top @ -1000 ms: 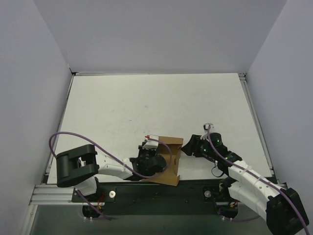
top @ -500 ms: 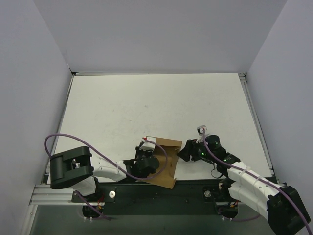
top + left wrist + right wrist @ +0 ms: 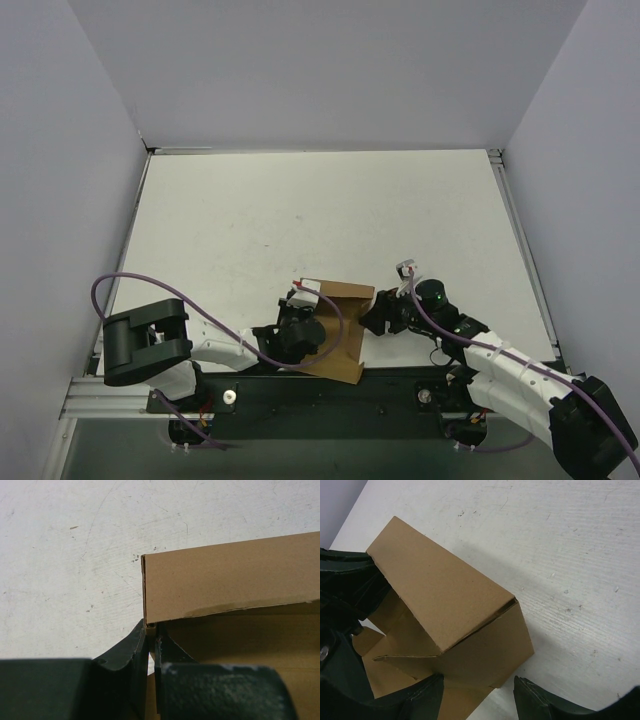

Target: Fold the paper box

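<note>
The paper box [image 3: 345, 325] is a brown cardboard piece, partly folded, at the table's near edge between the arms. It shows in the left wrist view [image 3: 230, 580] and the right wrist view [image 3: 445, 595]. My left gripper [image 3: 298, 318] is shut on the box's left wall; its fingertips [image 3: 151, 630] pinch the cardboard edge. My right gripper [image 3: 372, 318] is open right beside the box's right side; its jaws [image 3: 477, 695] straddle the middle of that side, one fingertip [image 3: 530, 692] on the table side.
The white table [image 3: 320, 220] spreads beyond the box. Grey walls enclose it on three sides. A black rail [image 3: 330, 395] runs along the near edge under the box's lower flap.
My right gripper has moved left up to the box's right side. The left gripper and the box have shifted slightly left and toward the near edge.
</note>
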Robot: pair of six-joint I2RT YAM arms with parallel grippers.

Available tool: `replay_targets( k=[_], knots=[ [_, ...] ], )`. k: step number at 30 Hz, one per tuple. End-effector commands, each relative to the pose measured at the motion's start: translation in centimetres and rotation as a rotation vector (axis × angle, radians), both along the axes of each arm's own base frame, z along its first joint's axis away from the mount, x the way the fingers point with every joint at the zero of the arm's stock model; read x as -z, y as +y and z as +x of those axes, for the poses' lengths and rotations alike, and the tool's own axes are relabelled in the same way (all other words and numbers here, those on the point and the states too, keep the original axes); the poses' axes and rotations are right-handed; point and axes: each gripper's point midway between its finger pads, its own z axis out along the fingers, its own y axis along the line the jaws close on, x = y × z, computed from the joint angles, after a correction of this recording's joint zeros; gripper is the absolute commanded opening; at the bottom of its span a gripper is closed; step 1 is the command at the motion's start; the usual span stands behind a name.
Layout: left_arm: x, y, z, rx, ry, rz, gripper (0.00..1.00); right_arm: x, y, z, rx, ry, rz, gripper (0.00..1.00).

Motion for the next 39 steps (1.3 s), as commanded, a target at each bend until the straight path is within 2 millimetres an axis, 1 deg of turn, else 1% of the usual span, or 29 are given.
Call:
replay_targets(
  k=[1, 3, 7, 10, 16, 19, 23, 24, 25, 26, 27, 28, 30, 31, 32, 33, 34, 37, 39],
  knots=[
    [1.3, -0.6, -0.8, 0.075, 0.045, 0.019, 0.0, -1.3, 0.2, 1.6, 0.021, -0.094, 0.003, 0.58],
    [1.3, -0.7, -0.8, 0.085, 0.043, 0.008, 0.0, -1.6, 0.2, 2.0, 0.029, -0.11, 0.007, 0.58],
    [1.2, -1.0, -0.9, 0.112, 0.039, 0.003, 0.0, -1.5, 0.1, 2.9, 0.059, -0.131, -0.01, 0.57],
    [1.2, -1.2, -1.0, 0.126, 0.037, 0.001, 0.0, -1.9, 0.3, 3.6, 0.076, -0.16, -0.002, 0.57],
    [1.2, -1.2, -1.0, 0.129, 0.036, 0.004, 0.0, -2.3, 0.6, 4.5, 0.102, -0.195, 0.017, 0.57],
    [1.1, -1.3, -0.9, 0.127, 0.033, 0.003, 0.0, -1.9, 0.6, 4.7, 0.106, -0.19, 0.007, 0.55],
    [0.9, -1.4, -0.8, 0.124, 0.03, 0.005, 0.0, -1.3, 0.4, 4.6, 0.121, -0.18, -0.02, 0.48],
    [1.0, -1.3, -0.8, 0.121, 0.031, 0.011, 0.0, -1.4, 0.0, 5.0, 0.151, -0.188, -0.034, 0.47],
    [0.9, -1.3, -0.8, 0.117, 0.028, 0.012, 0.0, -0.9, -0.4, 4.8, 0.167, -0.178, -0.052, 0.46],
    [0.8, -1.3, -0.7, 0.11, 0.026, 0.015, 0.0, -0.9, -0.5, 4.8, 0.18, -0.18, -0.06, 0.44],
    [0.7, -1.3, -0.7, 0.107, 0.025, 0.012, 0.0, -1.1, -1.2, 5.3, 0.227, -0.201, -0.075, 0.43],
    [0.7, -1.2, -0.7, 0.103, 0.025, 0.015, 0.0, -0.6, -1.6, 5.1, 0.242, -0.192, -0.092, 0.42],
    [0.6, -1.4, -0.7, 0.099, 0.027, 0.002, 0.0, -0.8, -2.2, 5.2, 0.283, -0.208, -0.104, 0.39],
    [0.6, -1.5, -0.6, 0.098, 0.027, -0.001, 0.0, -0.6, -3.2, 5.7, 0.338, -0.218, -0.139, 0.37],
    [0.6, -1.7, -0.7, 0.099, 0.03, -0.007, 0.0, -0.6, -3.5, 5.8, 0.361, -0.221, -0.152, 0.35],
    [0.5, -1.9, -0.6, 0.096, 0.03, -0.011, 0.0, -0.6, -3.5, 5.7, 0.365, -0.23, -0.161, 0.34],
    [0.3, -2.1, -0.7, 0.097, 0.029, -0.014, 0.0, -0.5, -4.4, 5.9, 0.412, -0.242, -0.198, 0.33],
    [-0.1, -2.6, -0.6, 0.083, 0.03, -0.012, 0.0, -0.5, -5.3, 6.0, 0.472, -0.265, -0.258, 0.33],
    [-0.2, -2.9, -0.7, 0.086, 0.031, -0.017, 0.0, -0.5, -5.5, 6.1, 0.503, -0.273, -0.271, 0.33]
  ],
)
